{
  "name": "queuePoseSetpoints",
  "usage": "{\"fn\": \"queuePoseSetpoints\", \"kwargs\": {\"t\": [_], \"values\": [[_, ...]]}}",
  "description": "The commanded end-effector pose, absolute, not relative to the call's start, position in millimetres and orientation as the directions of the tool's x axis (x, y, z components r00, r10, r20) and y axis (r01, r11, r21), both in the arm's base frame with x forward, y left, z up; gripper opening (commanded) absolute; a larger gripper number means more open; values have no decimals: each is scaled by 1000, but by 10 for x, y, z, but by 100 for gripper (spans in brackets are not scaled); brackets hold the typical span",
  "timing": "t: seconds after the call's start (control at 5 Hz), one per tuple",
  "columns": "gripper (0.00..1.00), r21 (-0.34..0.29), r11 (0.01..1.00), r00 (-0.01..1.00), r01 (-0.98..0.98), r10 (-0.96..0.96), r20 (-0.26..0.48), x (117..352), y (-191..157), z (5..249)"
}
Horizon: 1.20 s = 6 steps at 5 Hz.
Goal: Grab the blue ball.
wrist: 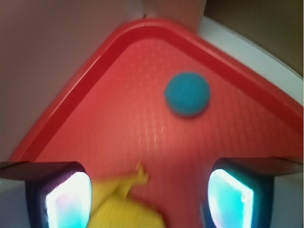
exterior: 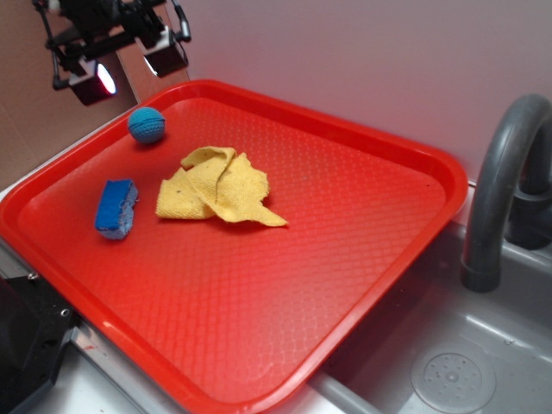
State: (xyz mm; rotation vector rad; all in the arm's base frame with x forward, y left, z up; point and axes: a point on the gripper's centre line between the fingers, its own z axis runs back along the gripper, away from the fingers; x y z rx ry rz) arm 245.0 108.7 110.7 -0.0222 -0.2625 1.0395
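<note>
Going left to right in the exterior view: the gripper (exterior: pixel 131 67) is hanging up in the far-left corner with its jaws spread wide and nothing between them, and the ball (exterior: pixel 147 125) is sitting just below and a touch to the right of it, on the tray (exterior: pixel 345 285) near the far-left rim. The sponge (exterior: pixel 116 208) is lying nearer the front edge, and the cloth (exterior: pixel 220 186) is bunched up to the right of both, so neither is crowding the ball. From the wrist view the ball (wrist: pixel 187 93) is showing up ahead of the fingers (wrist: pixel 230 197), sitting slightly right of the midline between them, with cloth (wrist: pixel 121 206) poking in at the bottom. So I'm guessing the gripper is needing to push forward and nudge right before dropping. The ball's round, so no axis to worry about.
</note>
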Motion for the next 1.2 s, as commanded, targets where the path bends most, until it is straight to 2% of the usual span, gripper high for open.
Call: {"fn": "queuePoseSetpoints", "kwargs": {"t": [0.0, 0.2, 0.4, 0.6, 1.0], "values": [[100, -96, 435, 401, -895, 880, 254, 2420, 1564, 929], [100, -89, 422, 391, -902, 887, 248, 2429, 1675, 833], [100, -84, 414, 384, -906, 891, 241, 2567, 1755, 753], [100, -113, 404, 375, -908, 901, 218, 2663, 1799, 717], [100, 4, 431, 424, -902, 885, 190, 2694, 1764, 554]]}}
